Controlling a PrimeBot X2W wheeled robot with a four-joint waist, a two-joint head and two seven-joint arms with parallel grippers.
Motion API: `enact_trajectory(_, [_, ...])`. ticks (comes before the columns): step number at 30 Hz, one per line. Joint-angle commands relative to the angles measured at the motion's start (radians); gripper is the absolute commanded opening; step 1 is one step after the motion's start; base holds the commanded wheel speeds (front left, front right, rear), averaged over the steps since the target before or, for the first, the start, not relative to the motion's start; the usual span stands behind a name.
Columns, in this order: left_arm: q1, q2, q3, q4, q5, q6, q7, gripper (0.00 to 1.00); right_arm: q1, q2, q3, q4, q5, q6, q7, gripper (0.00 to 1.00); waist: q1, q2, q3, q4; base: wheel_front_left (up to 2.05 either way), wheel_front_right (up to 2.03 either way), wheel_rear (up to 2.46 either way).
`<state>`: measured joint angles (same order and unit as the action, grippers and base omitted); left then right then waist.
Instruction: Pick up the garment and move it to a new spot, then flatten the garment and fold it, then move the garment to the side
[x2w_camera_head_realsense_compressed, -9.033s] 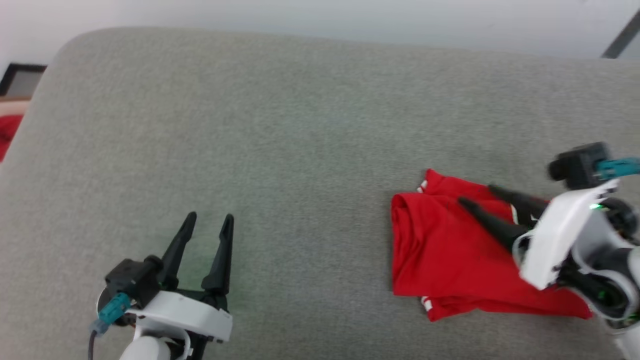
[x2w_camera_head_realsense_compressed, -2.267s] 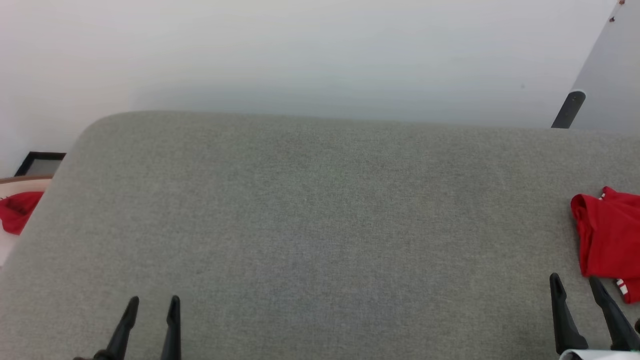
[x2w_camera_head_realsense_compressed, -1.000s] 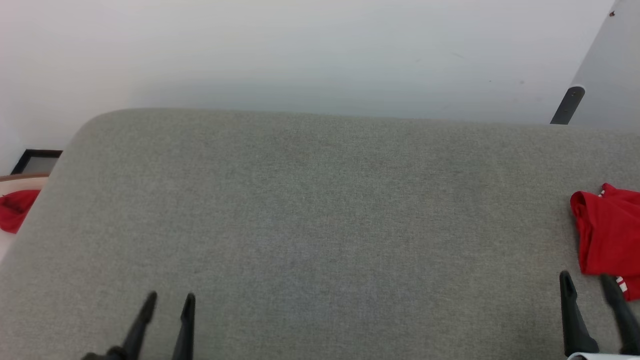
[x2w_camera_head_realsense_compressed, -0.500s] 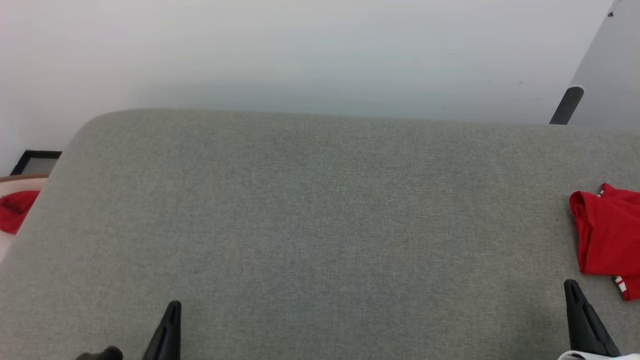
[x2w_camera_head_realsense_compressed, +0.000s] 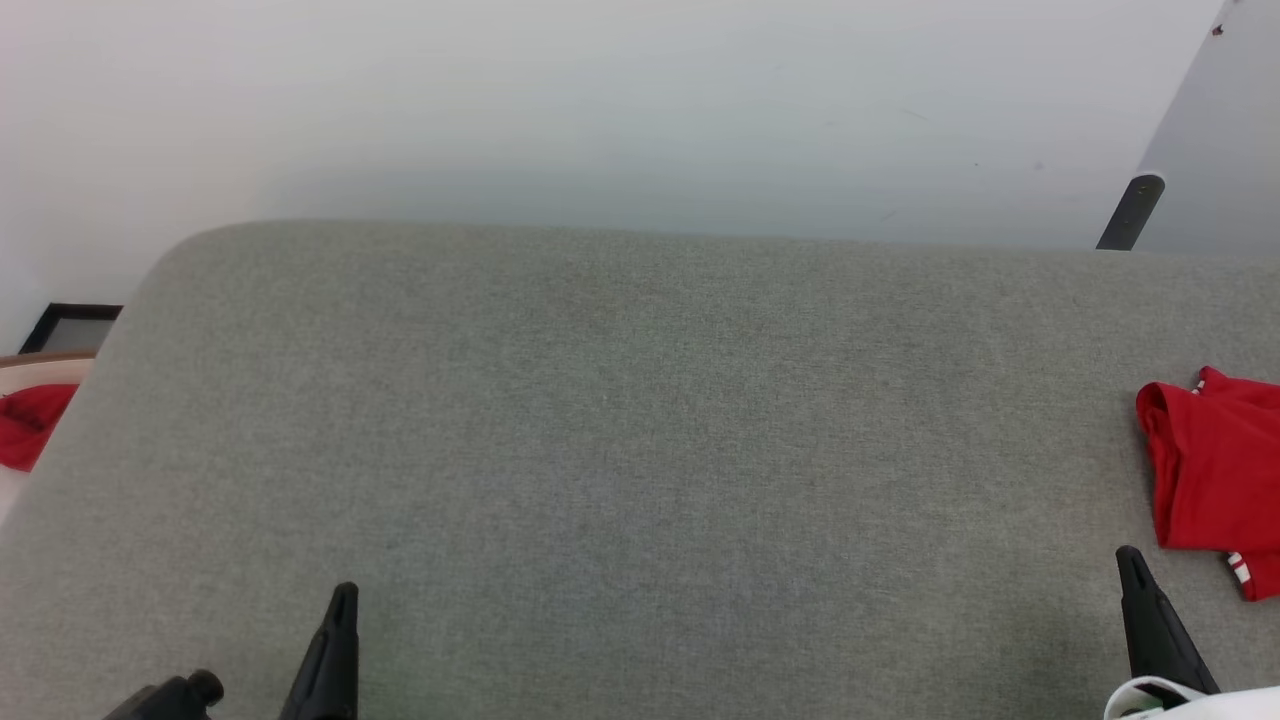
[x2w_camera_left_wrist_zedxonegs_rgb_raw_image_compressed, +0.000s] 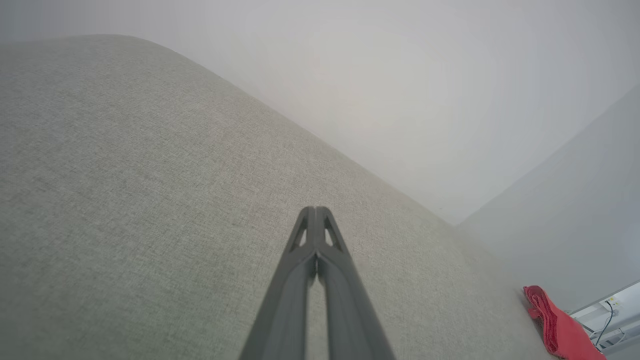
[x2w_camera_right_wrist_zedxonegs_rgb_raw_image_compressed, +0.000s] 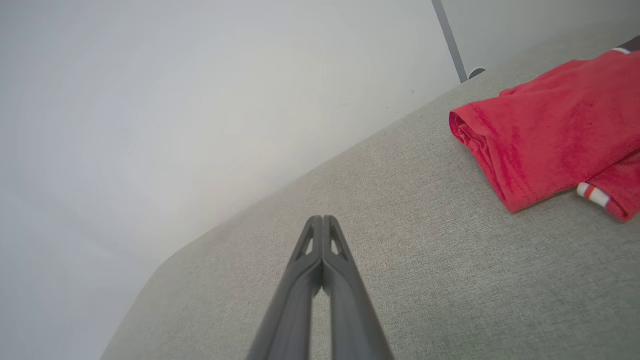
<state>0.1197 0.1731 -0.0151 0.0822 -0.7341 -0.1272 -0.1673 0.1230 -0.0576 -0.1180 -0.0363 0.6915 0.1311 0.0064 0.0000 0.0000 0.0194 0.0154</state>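
The left gripper (x2w_camera_head_realsense_compressed: 343, 602) has its jaws clenched. In the left wrist view its gripper (x2w_camera_left_wrist_zedxonegs_rgb_raw_image_compressed: 316, 211) shows the two dark fingers pressed flat together to the tip, with nothing between them. It hangs over bare fabric at the near left part of the grey cushion (x2w_camera_head_realsense_compressed: 620, 420); it does not touch the fabric.

The right gripper (x2w_camera_head_realsense_compressed: 1131, 558) is pressed together the same way. Seen from its own wrist, the gripper (x2w_camera_right_wrist_zedxonegs_rgb_raw_image_compressed: 323, 219) grasps nothing. It is over the cushion's near right part, just beside the garment (x2w_camera_head_realsense_compressed: 1212, 470) but apart from it.

The garment (x2w_camera_right_wrist_zedxonegs_rgb_raw_image_compressed: 545, 125) lies folded and flat at the right end of the cushion. Its rounded folded edge points toward the cushion's middle, and a red-white striped trim shows at its near corner. The picture edge cuts off the rest of it, so its long axis cannot be judged. From the left wrist it shows as a low red strip (x2w_camera_left_wrist_zedxonegs_rgb_raw_image_compressed: 560, 327) at the cushion's far end.

Count: one garment, two grippers, and one small red cloth lump (x2w_camera_head_realsense_compressed: 30, 422) off the cushion's left end. One dark post (x2w_camera_head_realsense_compressed: 1130, 213) stands behind its right rear corner.
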Motion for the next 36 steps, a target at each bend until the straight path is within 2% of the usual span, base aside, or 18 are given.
enact_trajectory(1, [-0.028, 0.002, 0.008, -0.002, -0.047, -0.001, 0.008, 0.00, -0.032, -0.009, 0.003, 0.000, 0.049, 0.000, 0.002, 0.00, 0.0000, 0.0000, 0.000, 0.000, 0.00, 0.00, 0.00])
enact_trajectory(22, [-0.088, -0.023, 0.028, 0.043, -0.309, -0.003, 0.076, 0.00, -0.092, -0.011, 0.013, 0.083, 0.315, 0.000, 0.027, 0.00, 0.0000, 0.0000, -0.004, -0.004, 0.00, 0.00, 0.00])
enact_trajectory(36, [-0.120, -0.038, 0.042, 0.069, -0.443, -0.003, 0.114, 0.00, -0.127, -0.011, 0.015, 0.126, 0.454, 0.000, 0.041, 0.00, 0.0000, 0.0000, -0.006, -0.006, 0.00, 0.00, 0.00])
